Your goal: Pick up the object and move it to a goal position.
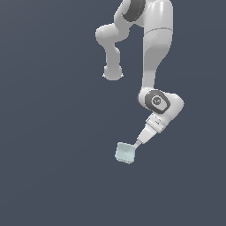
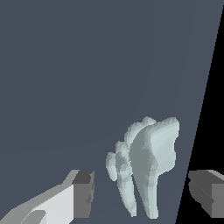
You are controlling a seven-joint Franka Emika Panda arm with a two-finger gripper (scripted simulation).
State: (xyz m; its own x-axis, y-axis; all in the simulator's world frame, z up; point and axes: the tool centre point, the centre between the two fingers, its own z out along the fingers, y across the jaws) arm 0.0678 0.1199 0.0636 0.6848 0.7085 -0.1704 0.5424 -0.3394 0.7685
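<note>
The object point(image 1: 125, 153) is a small pale mint-green translucent block on the dark grey floor, below the middle of the exterior view. My gripper point(image 1: 136, 144) is tilted and reaches down to the block's upper right corner in that view. In the wrist view the object point(image 2: 151, 162) looks lumpy and stands between my two fingers. My gripper point(image 2: 143, 191) is open. One grey fingertip point(image 2: 84, 192) and the other point(image 2: 203, 190) each stand apart from the block, with a gap on both sides.
The flat dark grey floor point(image 1: 53, 132) fills the scene. The white arm's links point(image 1: 156, 53) rise above the gripper in the exterior view. A black area point(image 2: 210, 109) borders the floor in the wrist view.
</note>
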